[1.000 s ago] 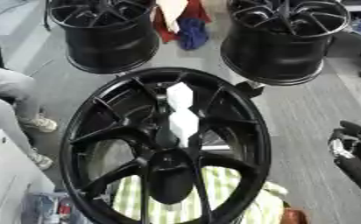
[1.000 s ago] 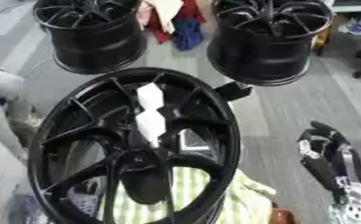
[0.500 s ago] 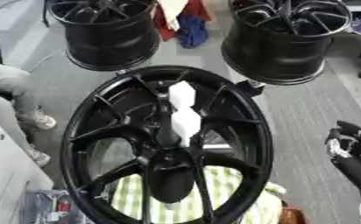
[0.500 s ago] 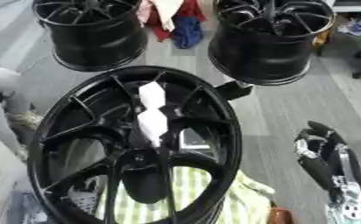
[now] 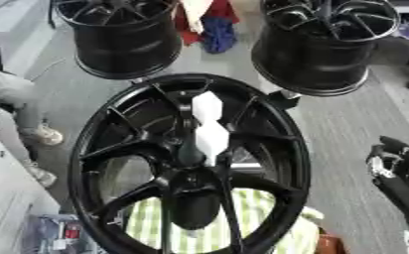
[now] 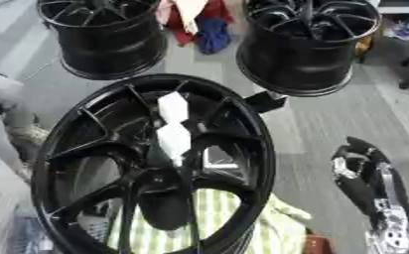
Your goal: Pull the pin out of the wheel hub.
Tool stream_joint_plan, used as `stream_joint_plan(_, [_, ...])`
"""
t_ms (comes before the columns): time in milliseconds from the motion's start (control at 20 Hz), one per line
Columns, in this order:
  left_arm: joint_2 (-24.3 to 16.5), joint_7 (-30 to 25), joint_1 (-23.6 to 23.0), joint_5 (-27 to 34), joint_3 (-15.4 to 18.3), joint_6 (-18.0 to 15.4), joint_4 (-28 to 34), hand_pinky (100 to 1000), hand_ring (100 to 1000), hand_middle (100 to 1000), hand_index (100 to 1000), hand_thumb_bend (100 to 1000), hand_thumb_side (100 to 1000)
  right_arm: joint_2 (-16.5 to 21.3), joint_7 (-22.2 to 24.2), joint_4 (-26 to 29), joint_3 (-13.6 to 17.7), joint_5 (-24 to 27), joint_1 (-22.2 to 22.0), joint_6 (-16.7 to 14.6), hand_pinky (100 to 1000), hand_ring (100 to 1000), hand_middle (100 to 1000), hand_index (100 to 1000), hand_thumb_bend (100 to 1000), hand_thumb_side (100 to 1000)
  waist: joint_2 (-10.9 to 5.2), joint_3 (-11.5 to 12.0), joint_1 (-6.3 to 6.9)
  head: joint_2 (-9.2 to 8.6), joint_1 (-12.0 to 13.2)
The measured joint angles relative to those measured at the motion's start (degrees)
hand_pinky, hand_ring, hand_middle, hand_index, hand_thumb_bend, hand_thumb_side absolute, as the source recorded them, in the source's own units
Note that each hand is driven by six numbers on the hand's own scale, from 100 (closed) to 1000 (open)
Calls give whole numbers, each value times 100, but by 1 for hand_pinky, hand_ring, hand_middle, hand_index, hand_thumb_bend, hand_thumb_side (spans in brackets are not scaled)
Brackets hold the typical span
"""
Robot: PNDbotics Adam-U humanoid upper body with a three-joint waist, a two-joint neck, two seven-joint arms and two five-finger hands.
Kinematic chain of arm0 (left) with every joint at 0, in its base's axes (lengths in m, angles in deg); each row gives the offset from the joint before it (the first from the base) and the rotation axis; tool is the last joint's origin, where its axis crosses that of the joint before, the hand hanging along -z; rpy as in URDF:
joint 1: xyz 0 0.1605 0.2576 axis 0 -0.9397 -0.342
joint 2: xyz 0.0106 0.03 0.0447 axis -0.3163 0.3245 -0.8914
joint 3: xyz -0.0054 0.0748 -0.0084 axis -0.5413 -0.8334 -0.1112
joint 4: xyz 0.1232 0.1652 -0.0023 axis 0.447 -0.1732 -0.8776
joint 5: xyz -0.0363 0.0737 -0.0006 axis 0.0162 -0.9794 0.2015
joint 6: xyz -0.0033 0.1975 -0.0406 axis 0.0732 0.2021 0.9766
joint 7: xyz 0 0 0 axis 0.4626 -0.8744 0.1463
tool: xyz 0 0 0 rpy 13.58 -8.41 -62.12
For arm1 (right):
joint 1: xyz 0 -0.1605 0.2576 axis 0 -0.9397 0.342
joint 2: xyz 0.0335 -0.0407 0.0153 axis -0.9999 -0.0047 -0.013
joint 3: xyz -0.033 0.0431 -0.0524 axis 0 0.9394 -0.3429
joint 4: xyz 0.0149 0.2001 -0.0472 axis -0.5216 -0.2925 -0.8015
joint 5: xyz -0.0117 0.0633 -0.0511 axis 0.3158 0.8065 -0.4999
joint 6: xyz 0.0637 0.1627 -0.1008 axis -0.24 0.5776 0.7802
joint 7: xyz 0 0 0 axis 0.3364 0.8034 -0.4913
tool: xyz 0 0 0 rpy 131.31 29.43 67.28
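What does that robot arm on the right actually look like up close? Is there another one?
The right hand shows, at the lower right beside the black wheel hub. It is mostly black, with rounded, glossy shell-like parts and pale silver patches at its joints. Below it a bright silver metal section of the arm runs toward the corner. No markings are readable. The left hand is partly in view at the left edge.

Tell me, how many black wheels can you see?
3. One big wheel lies closest, in the middle, with a white piece on it. One wheel stands behind it on the left, another behind on the right. More could be outside the picture.
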Motion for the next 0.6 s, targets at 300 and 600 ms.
stream_joint_plan(300, [195,-80,2,-101,0,63,-39,645,604,675,783,246,265,-1,-9,0,12,0,4,5,716,614,681,809,100,321,9,35,-1,0,-6])
stream_joint_plan(600, [227,-137,2,-129,-3,75,-71,646,603,675,784,246,271,-1,-9,0,12,0,6,5,716,614,680,809,100,321,10,58,-3,0,-13])
